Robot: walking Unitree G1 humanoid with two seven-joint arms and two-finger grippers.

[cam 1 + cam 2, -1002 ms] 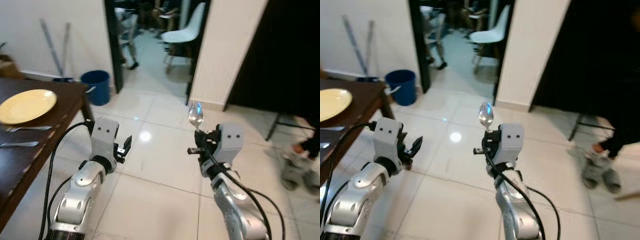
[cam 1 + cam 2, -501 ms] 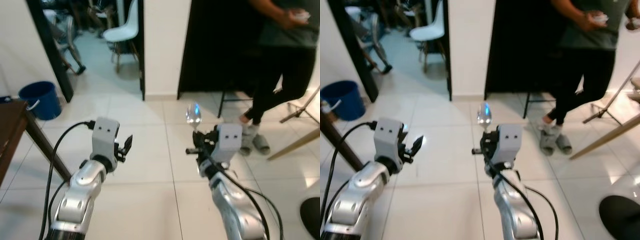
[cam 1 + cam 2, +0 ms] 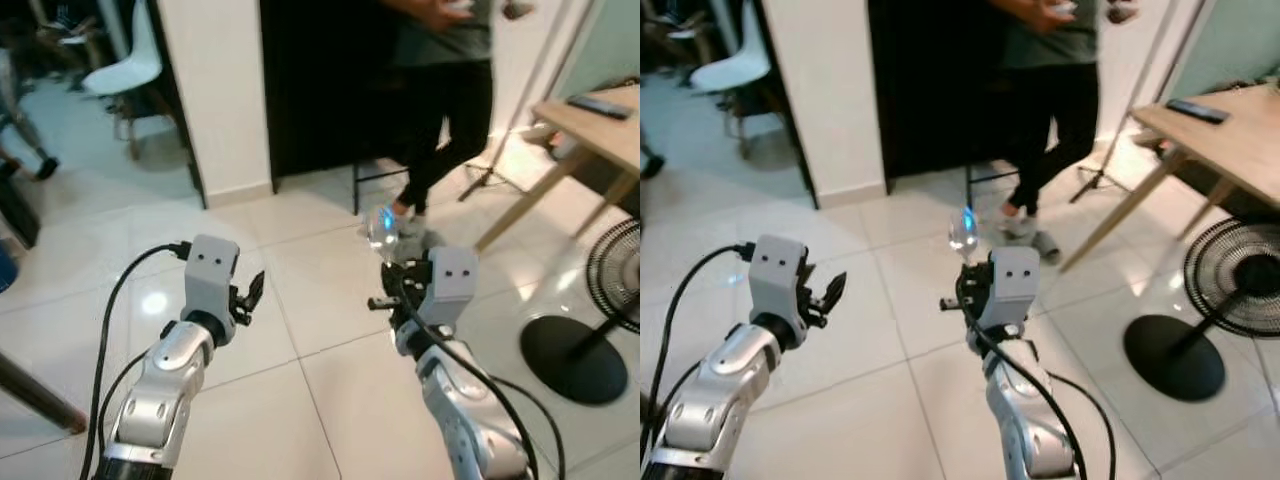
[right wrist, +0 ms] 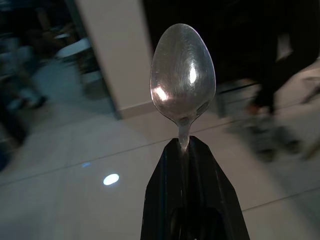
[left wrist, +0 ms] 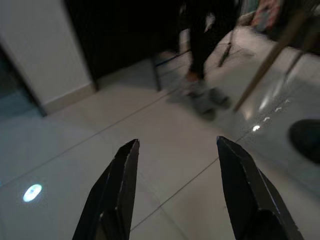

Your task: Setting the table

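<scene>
View has swung right since earlier: dark bench gone, light bench (image 3: 600, 110) in sight. Right gripper (image 4: 186, 145) jaws clamp spoon (image 4: 182, 75) level, pointing forward; left gripper (image 5: 175, 190) jaws open, empty. Keep spoon level while walking.

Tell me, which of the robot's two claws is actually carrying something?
The right gripper: its black fingers are shut on a spoon, bowl pointing forward. The left gripper holds nothing, and its fingers stand apart over the tiled floor.
</scene>
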